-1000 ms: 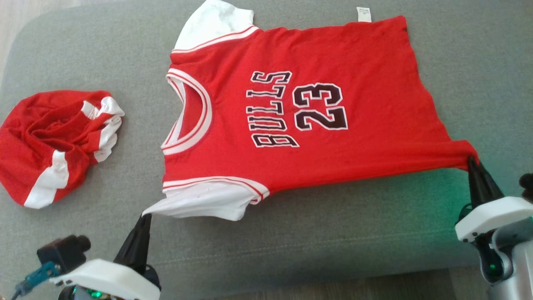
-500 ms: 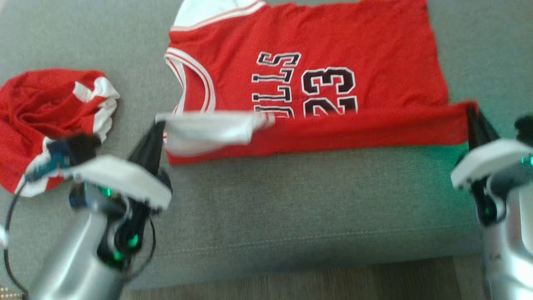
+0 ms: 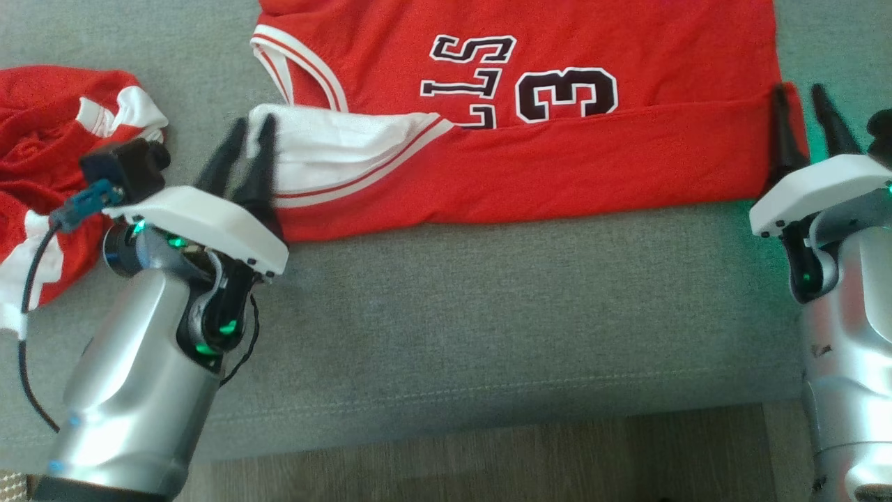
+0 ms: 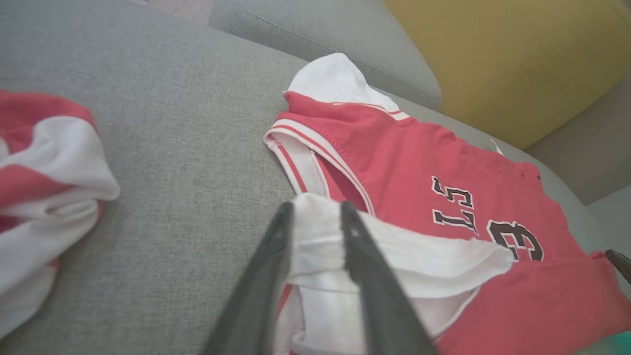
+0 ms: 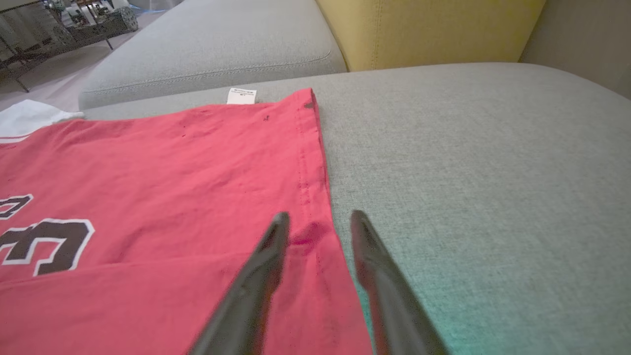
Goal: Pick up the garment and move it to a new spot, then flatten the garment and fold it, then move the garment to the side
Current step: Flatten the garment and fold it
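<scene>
Jersey: the red jersey (image 3: 557, 160) lies spread on the grey sofa cushion (image 3: 488, 314). Its near long edge is turned over onto the front in a band that covers the lower part of the lettering.
Left gripper (image 3: 254, 124): it sits at the neck end of the band, jaws a little apart. The white near sleeve (image 3: 334, 153) lies between and under them, and I read no real grip.
Right gripper (image 3: 797, 90): it sits at the hem corner with jaws plainly apart, one finger over cloth and the other over bare cushion.
Step, as I judge it: the first fold is laid and the second is not yet begun.
Risk one: sleeve cloth sits inside the left jaws. If I draw that arm back low, a finger could snag the cloth and drag the fold open.
Risk two: a sideways exit on the right could flick the hem corner up.
Risk three: the crumpled red and white cloth (image 3: 42, 174) lies close beside my left arm, so a wide swing could catch it.
Head view gives: both ends at once, and the fold line running fairly straight.
Left wrist view adds: how the sleeve sits between the fingers, plus the far sleeve (image 4: 340, 79) beyond the head view's top edge.
Right wrist view adds: the white label (image 5: 241, 95) at the far hem corner, and flat cloth along the hem.
</scene>
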{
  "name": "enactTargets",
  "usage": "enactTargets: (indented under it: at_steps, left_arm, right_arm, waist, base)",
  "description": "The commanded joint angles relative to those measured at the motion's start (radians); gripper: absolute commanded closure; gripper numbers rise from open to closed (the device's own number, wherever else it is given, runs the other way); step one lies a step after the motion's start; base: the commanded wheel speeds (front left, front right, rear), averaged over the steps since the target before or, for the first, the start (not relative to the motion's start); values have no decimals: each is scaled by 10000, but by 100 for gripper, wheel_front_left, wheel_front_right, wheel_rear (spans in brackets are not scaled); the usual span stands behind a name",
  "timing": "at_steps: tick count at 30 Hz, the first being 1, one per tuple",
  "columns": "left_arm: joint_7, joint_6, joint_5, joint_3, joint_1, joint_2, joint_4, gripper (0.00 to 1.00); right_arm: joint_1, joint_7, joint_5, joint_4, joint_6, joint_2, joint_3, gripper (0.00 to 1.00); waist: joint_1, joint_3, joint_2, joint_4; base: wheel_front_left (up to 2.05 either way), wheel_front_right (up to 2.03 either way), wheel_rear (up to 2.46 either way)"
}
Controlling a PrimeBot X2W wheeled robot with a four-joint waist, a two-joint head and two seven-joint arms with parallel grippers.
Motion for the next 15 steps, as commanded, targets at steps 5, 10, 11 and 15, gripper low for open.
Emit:
enactTargets:
  at_steps: [5, 10, 11, 15]
  left_arm:
    - [-1004, -45, 530, 287, 156, 304, -427, 0]
    - [-1416, 668, 1113, 53, 1427, 468, -1003, 0]
    - [-1385, 834, 1203, -21, 1706, 507, -1078, 0]
    - [-1229, 1363, 1334, -145, 2521, 599, -1170, 0]
  right_arm:
    - [99, -791, 571, -475, -4, -113, 451, 0]
    - [1017, -1069, 981, -1352, -4, 6, 526, 0]
    - [1220, -1087, 1022, -1540, -4, 53, 585, 0]
    - [1880, -1044, 1144, -2169, -4, 285, 745, 0]
  waist:
    - [0, -154, 0, -110]
    - [0, -542, 0, -184]
    - [0, -623, 0, -199]
    - [0, -879, 0, -268]
  base:
    - [0, 0, 0]
    - [0, 0, 0]
    - [0, 0, 0]
    - [0, 0, 0]
